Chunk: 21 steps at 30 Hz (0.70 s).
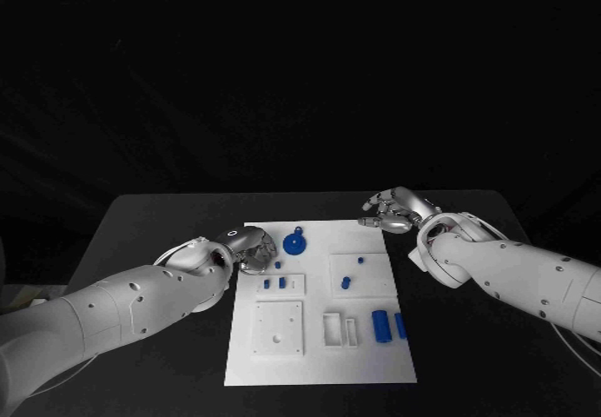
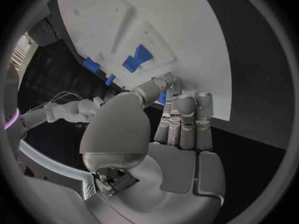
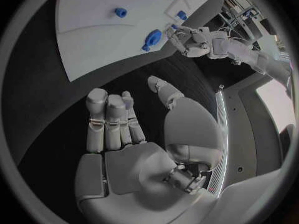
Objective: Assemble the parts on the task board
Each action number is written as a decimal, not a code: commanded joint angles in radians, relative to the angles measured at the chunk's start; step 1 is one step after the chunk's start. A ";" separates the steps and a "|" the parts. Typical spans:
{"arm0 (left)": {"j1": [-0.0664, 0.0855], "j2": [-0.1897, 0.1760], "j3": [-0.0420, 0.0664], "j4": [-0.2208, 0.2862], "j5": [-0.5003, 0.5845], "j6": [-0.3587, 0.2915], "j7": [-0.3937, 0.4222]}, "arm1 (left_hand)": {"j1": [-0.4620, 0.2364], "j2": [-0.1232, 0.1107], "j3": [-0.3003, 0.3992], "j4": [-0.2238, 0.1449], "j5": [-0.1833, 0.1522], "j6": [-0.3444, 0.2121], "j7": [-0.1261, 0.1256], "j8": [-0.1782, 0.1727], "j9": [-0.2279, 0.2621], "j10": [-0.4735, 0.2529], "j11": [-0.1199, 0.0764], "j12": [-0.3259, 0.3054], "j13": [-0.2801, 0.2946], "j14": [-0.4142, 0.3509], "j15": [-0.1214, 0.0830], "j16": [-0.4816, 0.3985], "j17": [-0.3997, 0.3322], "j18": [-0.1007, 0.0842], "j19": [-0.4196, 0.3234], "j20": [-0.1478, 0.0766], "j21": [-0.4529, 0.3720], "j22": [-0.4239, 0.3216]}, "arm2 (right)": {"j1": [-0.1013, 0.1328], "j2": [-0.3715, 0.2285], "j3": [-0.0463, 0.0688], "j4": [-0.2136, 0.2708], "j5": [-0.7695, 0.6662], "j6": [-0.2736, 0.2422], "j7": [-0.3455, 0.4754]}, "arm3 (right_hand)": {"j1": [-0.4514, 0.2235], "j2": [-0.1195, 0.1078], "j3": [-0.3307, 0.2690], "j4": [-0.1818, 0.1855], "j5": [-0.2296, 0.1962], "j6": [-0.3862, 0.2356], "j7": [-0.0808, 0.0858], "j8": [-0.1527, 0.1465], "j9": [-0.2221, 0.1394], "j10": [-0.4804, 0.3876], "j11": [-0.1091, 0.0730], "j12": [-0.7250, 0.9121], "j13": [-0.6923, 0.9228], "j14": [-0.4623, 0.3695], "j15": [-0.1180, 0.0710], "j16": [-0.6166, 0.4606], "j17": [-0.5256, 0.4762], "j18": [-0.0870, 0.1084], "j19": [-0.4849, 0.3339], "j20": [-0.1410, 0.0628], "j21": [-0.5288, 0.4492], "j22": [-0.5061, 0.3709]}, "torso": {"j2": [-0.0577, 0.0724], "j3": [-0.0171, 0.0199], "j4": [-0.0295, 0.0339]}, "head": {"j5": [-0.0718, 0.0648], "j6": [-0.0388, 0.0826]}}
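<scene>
Reaching over the task board (image 1: 320, 365) edge, left robot hand (image 1: 251, 246) is beside a small blue part (image 2: 162, 97), whether gripping it and by which part cannot be told | right robot hand (image 1: 399, 211) open, empty, parked off-board above the table (image 1: 150, 226)

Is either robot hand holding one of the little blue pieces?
The right hand holds nothing. The left hand is beside something small and blue at the white board's edge; whether it holds it, and by which part, cannot be told.

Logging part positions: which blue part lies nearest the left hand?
The small peg by its fingertips, near the board's left edge; the round disc-shaped part is a little farther right.
</scene>
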 commanded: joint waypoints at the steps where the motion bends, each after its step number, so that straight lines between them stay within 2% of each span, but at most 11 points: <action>1: -0.001 -0.014 -0.002 -0.029 0.185 -0.104 0.084 | 0.007 0.002 0.007 0.002 0.004 -0.007 0.004 -0.001 -0.001 -0.033 0.027 0.000 0.003 0.003 0.008 -0.004 -0.001 0.071 0.004 0.008 -0.003 0.006 | -0.001 -0.002 0.000 0.003 0.003 0.076 0.046 | 0.001 0.006 0.005 -0.013 -0.002 -0.001 0.004 0.005 -0.001 -0.017 0.000 -0.044 -0.037 -0.018 0.002 -0.029 -0.019 0.085 -0.025 0.014 -0.023 0.003 | -0.001 -0.0004 0.0003 | -0.001 0.003; 4: 0.005 -0.024 -0.001 -0.043 0.369 -0.142 0.144 | 0.000 0.006 0.019 0.010 0.010 0.007 0.017 0.011 0.003 -0.021 0.027 0.006 0.008 -0.034 0.008 -0.046 -0.023 0.067 -0.019 0.015 -0.022 0.000 | -0.001 -0.009 0.000 0.008 -0.001 0.111 0.051 | 0.029 0.018 0.030 -0.053 -0.006 0.001 0.010 0.008 0.000 -0.082 0.009 -0.209 -0.150 -0.045 0.009 -0.062 -0.043 0.085 -0.061 0.030 -0.058 -0.006 | -0.002 0.0008 0.0006 | -0.008 0.009; 7: 0.016 -0.043 -0.001 -0.025 0.530 -0.118 0.180 | -0.021 0.004 0.021 0.019 0.008 0.005 0.021 0.016 0.004 -0.023 0.030 0.004 0.010 -0.061 0.012 -0.100 -0.050 0.055 -0.054 0.022 -0.056 -0.014 | -0.001 -0.017 0.000 0.012 -0.064 0.148 0.048 | 0.063 0.031 0.066 -0.089 -0.028 0.007 0.020 0.014 0.002 -0.118 0.021 -0.378 -0.274 -0.051 0.023 -0.064 -0.050 0.085 -0.064 0.035 -0.068 -0.007 | -0.001 0.0010 0.0004 | -0.015 0.016; 10: 0.021 -0.066 0.001 0.008 0.590 -0.094 0.211 | -0.048 0.005 0.014 0.029 -0.003 0.004 0.020 0.023 0.007 -0.012 0.029 0.010 0.015 -0.092 0.014 -0.160 -0.079 0.042 -0.087 0.028 -0.093 -0.029 | -0.001 -0.022 -0.001 0.012 -0.135 0.164 0.041 | 0.094 0.034 0.116 -0.124 -0.056 0.018 0.028 0.026 0.005 -0.076 0.035 -0.567 -0.432 -0.047 0.035 -0.058 -0.060 0.085 -0.053 0.042 -0.075 -0.007 | -0.001 -0.0009 0.0008 | -0.023 0.017; 11: 0.021 -0.077 0.005 0.025 0.599 -0.092 0.218 | -0.053 0.007 0.014 0.031 -0.004 0.002 0.020 0.025 0.007 -0.012 0.030 0.010 0.016 -0.107 0.015 -0.190 -0.092 0.034 -0.109 0.032 -0.115 -0.038 | -0.001 -0.024 -0.001 0.014 -0.171 0.170 0.036 | 0.101 0.033 0.128 -0.119 -0.068 0.019 0.031 0.029 0.006 -0.052 0.039 -0.606 -0.467 -0.044 0.037 -0.055 -0.063 0.085 -0.046 0.043 -0.076 -0.007 | -0.002 -0.0013 0.0013 | -0.027 0.016; 12: 0.023 -0.093 0.008 0.051 0.630 -0.070 0.229 | -0.092 0.022 0.020 0.054 -0.005 -0.009 0.023 0.024 0.007 -0.005 0.043 0.014 0.020 -0.211 0.034 -0.295 -0.137 0.004 -0.197 0.055 -0.186 -0.064 | -0.001 -0.028 -0.001 0.018 -0.222 0.174 0.023 | 0.119 0.033 0.140 -0.123 -0.077 0.028 0.029 0.035 0.008 -0.041 0.038 -0.636 -0.492 -0.039 0.036 -0.052 -0.066 0.085 -0.041 0.040 -0.076 -0.006 | -0.002 -0.0012 0.0018 | -0.031 0.017; 13: 0.026 -0.100 0.008 0.061 0.646 -0.063 0.232 | -0.096 0.022 0.025 0.054 -0.007 -0.011 0.023 0.025 0.007 -0.004 0.045 0.015 0.021 -0.245 0.046 -0.338 -0.154 -0.006 -0.230 0.063 -0.215 -0.076 | -0.001 -0.030 -0.002 0.019 -0.244 0.173 0.017 | 0.127 0.031 0.144 -0.121 -0.086 0.034 0.027 0.039 0.010 -0.033 0.038 -0.651 -0.505 -0.035 0.036 -0.050 -0.068 0.085 -0.037 0.039 -0.075 -0.006 | -0.002 -0.0014 0.0021 | -0.032 0.017; 14: 0.030 -0.110 0.009 0.077 0.670 -0.052 0.234 | -0.098 0.018 0.033 0.049 -0.011 -0.015 0.024 0.029 0.010 -0.006 0.047 0.014 0.021 -0.300 0.083 -0.424 -0.190 -0.029 -0.293 0.084 -0.271 -0.100 | -0.001 -0.031 -0.002 0.020 -0.275 0.178 0.011 | 0.133 0.030 0.148 -0.124 -0.089 0.039 0.025 0.043 0.011 -0.025 0.038 -0.668 -0.520 -0.033 0.036 -0.049 -0.070 0.085 -0.034 0.038 -0.075 -0.005 | -0.002 -0.0012 0.0027 | -0.033 0.019; 15: 0.034 -0.119 0.009 0.091 0.699 -0.039 0.234 | -0.097 0.018 0.034 0.047 -0.012 -0.017 0.024 0.031 0.012 -0.011 0.050 0.011 0.021 -0.325 0.100 -0.471 -0.208 -0.036 -0.316 0.098 -0.294 -0.110 | -0.001 -0.033 -0.003 0.021 -0.299 0.189 0.005 | 0.138 0.028 0.151 -0.122 -0.097 0.046 0.020 0.049 0.014 -0.007 0.038 -0.695 -0.542 -0.025 0.036 -0.044 -0.072 0.085 -0.025 0.036 -0.073 -0.003 | -0.002 -0.0013 0.0031 | -0.034 0.021; 16: 0.040 -0.134 0.009 0.116 0.762 -0.015 0.235 | -0.093 0.020 0.033 0.045 -0.014 -0.025 0.027 0.034 0.015 -0.031 0.060 -0.001 0.015 -0.344 0.125 -0.542 -0.232 -0.041 -0.344 0.122 -0.326 -0.124 | -0.003 -0.037 -0.003 0.024 -0.327 0.200 -0.003 | 0.145 0.027 0.154 -0.124 -0.110 0.052 0.017 0.054 0.017 0.015 0.036 -0.717 -0.560 -0.016 0.034 -0.039 -0.075 0.085 -0.017 0.033 -0.071 -0.001 | -0.002 -0.0012 0.0036 | -0.036 0.022; 21: 0.060 -0.191 0.009 0.195 1.015 0.043 0.238 | -0.085 0.028 0.020 0.046 -0.013 -0.041 0.032 0.042 0.020 -0.063 0.076 -0.018 -0.006 -0.356 0.161 -0.667 -0.261 -0.032 -0.378 0.159 -0.372 -0.139 | -0.018 -0.044 -0.007 0.048 -0.436 0.223 -0.025 | 0.154 0.012 0.164 -0.122 -0.142 0.061 0.012 0.061 0.021 0.059 0.036 -0.786 -0.609 0.002 0.034 -0.032 -0.086 0.085 0.004 0.028 -0.069 0.002 | -0.006 -0.0001 0.0041 | -0.036 0.023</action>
